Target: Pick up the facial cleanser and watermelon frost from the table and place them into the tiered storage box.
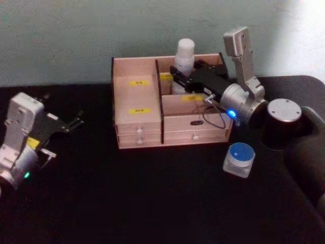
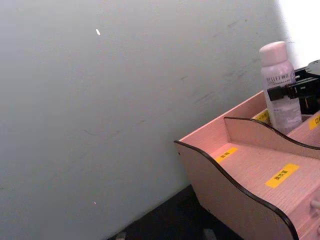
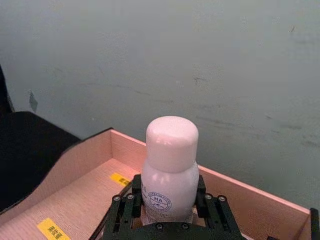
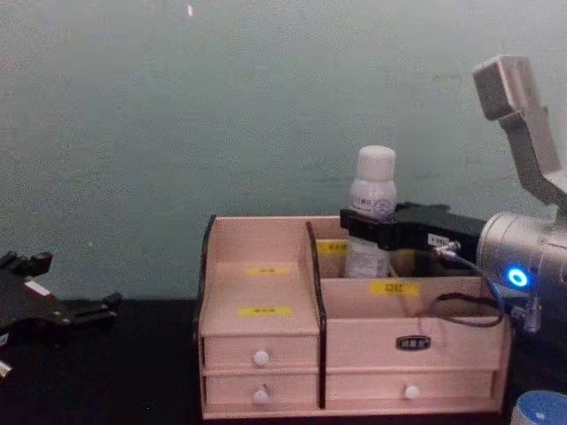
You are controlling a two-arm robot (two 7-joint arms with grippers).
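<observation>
- The right pincer (image 1: 182, 76) is extended over the tiered storage box (image 1: 137, 109) from the right. It is clamped around the body of the facial cleanser (image 1: 185, 53), with one of its fingers (image 3: 122, 210) on either side, below the cap (image 1: 186, 46).
- The facial cleanser is held upright in the rear right compartment of the box, and its cap stands above the back wall.
- The bottle's base is hidden behind the divider, so contact with the compartment floor cannot be confirmed.
- The watermelon frost (image 1: 239, 158) is recorded on the bench (image 1: 152, 203), near the box's right front corner but apart from it, with its blue lid (image 1: 240, 151) up.
- The left pincer (image 1: 71, 123) is noted at the far left of the bench, well apart from the box. It is wide open.
- The box drawers (image 1: 195, 136) are seen closed, with the white knobs (image 1: 139, 131) facing the robot.
</observation>
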